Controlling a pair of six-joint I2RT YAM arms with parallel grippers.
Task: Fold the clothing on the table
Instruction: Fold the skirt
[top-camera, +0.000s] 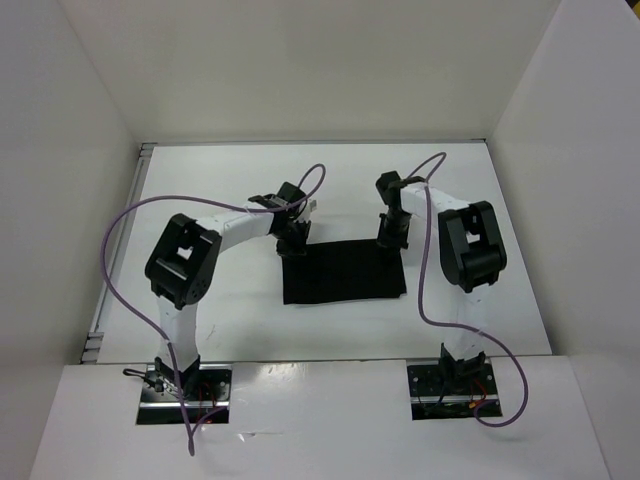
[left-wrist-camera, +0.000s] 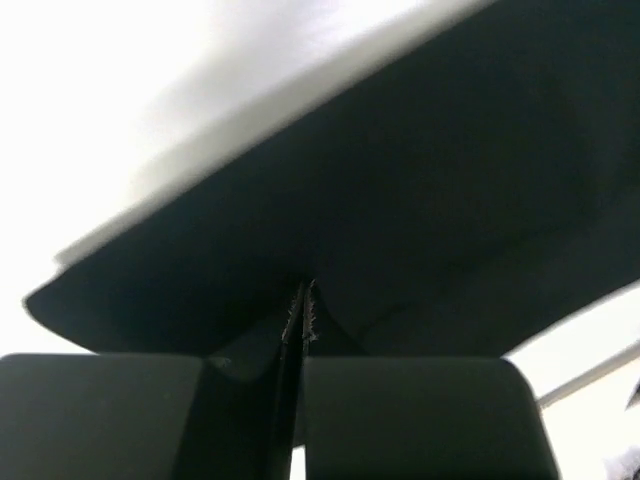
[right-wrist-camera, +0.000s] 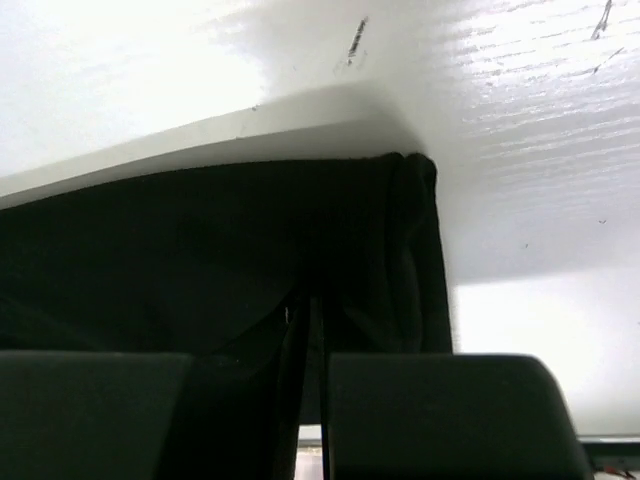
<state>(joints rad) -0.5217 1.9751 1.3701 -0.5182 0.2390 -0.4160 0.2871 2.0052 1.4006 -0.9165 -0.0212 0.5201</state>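
Pinching far clothing (top-camera: 343, 272) corners: end effectors (top-camera: 292, 246) (top-camera: 390, 240)

The clothing (top-camera: 343, 272) lies flat on the table (top-camera: 230, 185), around its middle, with the left arm (top-camera: 185, 265) to its left and the right arm (top-camera: 470, 245) to its right. The left gripper (top-camera: 293, 246) sits at the clothing's far left corner and the right gripper (top-camera: 390, 238) at its far right corner, each pinched onto the cloth's far edge. The table reaches past the clothing on every side, and walls (top-camera: 320, 70) stand at its left, right and far sides.
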